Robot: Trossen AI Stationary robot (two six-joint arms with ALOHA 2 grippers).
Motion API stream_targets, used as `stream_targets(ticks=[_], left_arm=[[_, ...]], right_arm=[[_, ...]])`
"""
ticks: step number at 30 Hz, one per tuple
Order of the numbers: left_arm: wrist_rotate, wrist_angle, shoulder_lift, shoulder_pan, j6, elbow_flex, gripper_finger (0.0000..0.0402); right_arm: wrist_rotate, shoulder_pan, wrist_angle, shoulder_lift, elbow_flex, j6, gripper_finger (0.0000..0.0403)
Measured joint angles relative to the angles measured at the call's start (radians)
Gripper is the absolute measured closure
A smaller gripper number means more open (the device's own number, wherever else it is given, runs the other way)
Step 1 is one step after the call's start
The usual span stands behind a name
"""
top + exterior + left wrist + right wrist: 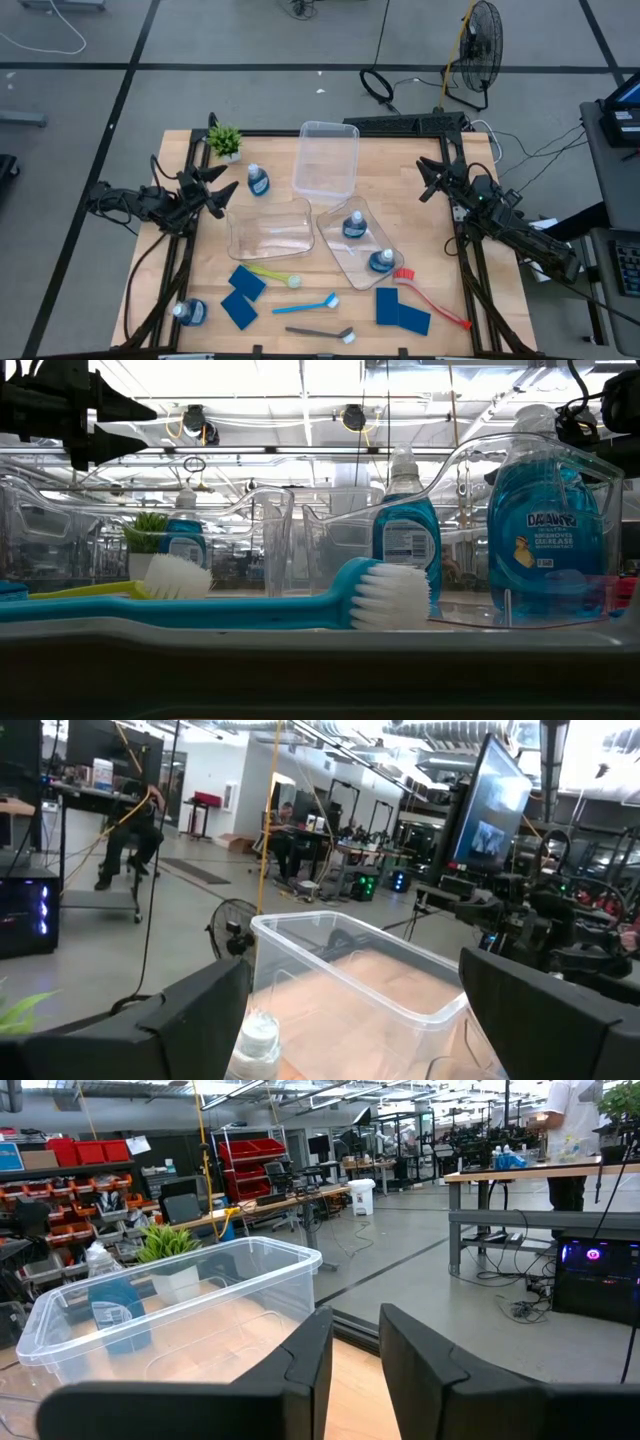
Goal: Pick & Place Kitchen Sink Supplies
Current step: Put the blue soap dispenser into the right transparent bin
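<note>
Two blue-liquid bottles [353, 226] [381, 261] stand in the tilted clear bin [335, 250]. A third bottle [258, 180] stands on the table near my left gripper, and another bottle [188, 312] is at the near left corner. Sponges lie flat in pairs [243, 295] [402, 312]. The yellow-green [270, 272], light-blue [305, 303], dark-grey [318, 333] and red [432, 300] brushes lie along the near side. My left gripper [222, 190] hovers open by the left edge. My right gripper [428, 180] hovers at the right edge with a narrow gap [355, 1350] between its fingers.
An empty clear bin [328, 130] sits at the far middle and another bin [240, 245] lies left of centre. A small potted plant [225, 140] stands at the far left corner. Bare wood shows between the right bin and the right edge. A fan stands on the floor beyond.
</note>
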Motion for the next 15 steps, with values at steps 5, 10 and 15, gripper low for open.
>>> stream_targets(ticks=[5, 10, 15], left_arm=[[0.0, -0.001, 0.0, 0.0, 0.0, 0.0, 0.0041], [0.0, -0.001, 0.0, 0.0, 0.006, 0.0, 0.0041], [0.001, -0.003, 0.0, 0.0, -0.012, 0.0, 0.0041]], right_arm=[[0.0, 0.0, 0.0, 0.0, 0.0, 0.0, 0.033], [0.0, 0.0, 0.0, 0.0, 0.0, 0.0, 0.033], [0.0, 0.0, 0.0, 0.0, 0.0, 0.0, 0.033]])
